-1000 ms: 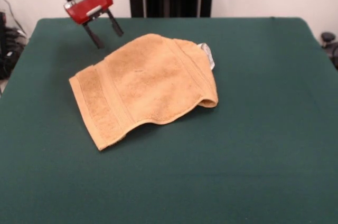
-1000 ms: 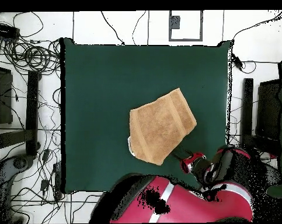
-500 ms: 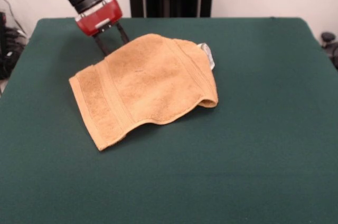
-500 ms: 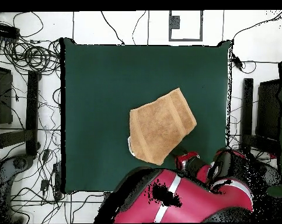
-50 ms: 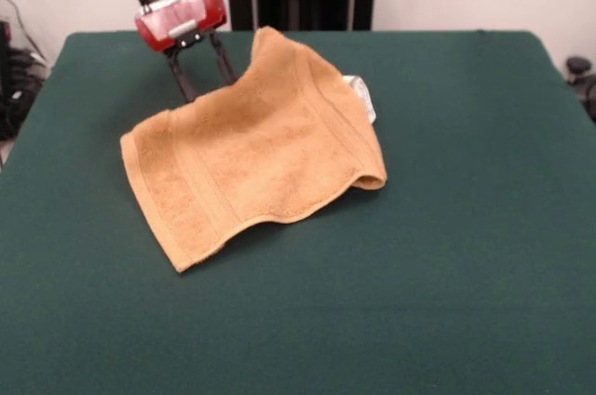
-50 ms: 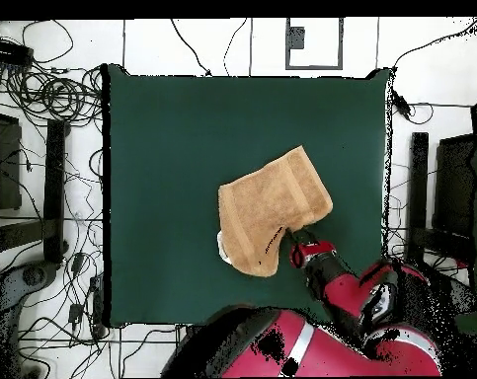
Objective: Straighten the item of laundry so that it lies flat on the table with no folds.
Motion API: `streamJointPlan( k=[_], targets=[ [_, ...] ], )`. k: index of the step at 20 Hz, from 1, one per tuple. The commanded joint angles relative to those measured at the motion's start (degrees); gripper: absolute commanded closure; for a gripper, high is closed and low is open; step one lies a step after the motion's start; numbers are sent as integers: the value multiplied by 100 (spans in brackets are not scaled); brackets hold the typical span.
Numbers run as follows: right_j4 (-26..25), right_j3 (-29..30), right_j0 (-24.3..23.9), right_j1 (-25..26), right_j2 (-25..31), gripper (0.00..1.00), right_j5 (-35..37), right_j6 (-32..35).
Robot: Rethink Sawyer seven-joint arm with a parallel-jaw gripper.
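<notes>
While the dark green table (image 5: 466, 255) fills nearly the whole front view, the red and black arm (image 6: 311, 345) reaches over only one edge of it, and in the overhead view this arm covers the table's bottom edge. On the felt lies the golden-tan towel (image 5: 256, 148), a little to the left of the middle in the front view; in the overhead view it lies right of the middle and toward the bottom edge. It is not flat. One far corner stands up from the table like a peak, and the right side is doubled over into a rounded fold. The woven border bands run across the low left end, which rests on the felt.

At the raised part of the towel is the gripper (image 5: 203, 78), with its red body above and two dark fingers pointing down. The cloth's lifted edge sits just at the fingers and hides their tips, but the jaws stand open and do not clamp the towel.

A small white tag (image 5: 365, 97) shows at the towel's right edge.
</notes>
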Motion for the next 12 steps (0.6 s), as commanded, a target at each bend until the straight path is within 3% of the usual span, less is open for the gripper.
streamJointPlan(
  k=[1, 9, 12],
  targets=[
    [916, 571, -9, -239, 567, 0, -292, -1608],
    [857, 599, 56, -440, 509, 0, -367, -1373],
    [447, 497, 262, -539, 435, 0, -80, -851]
  ],
)
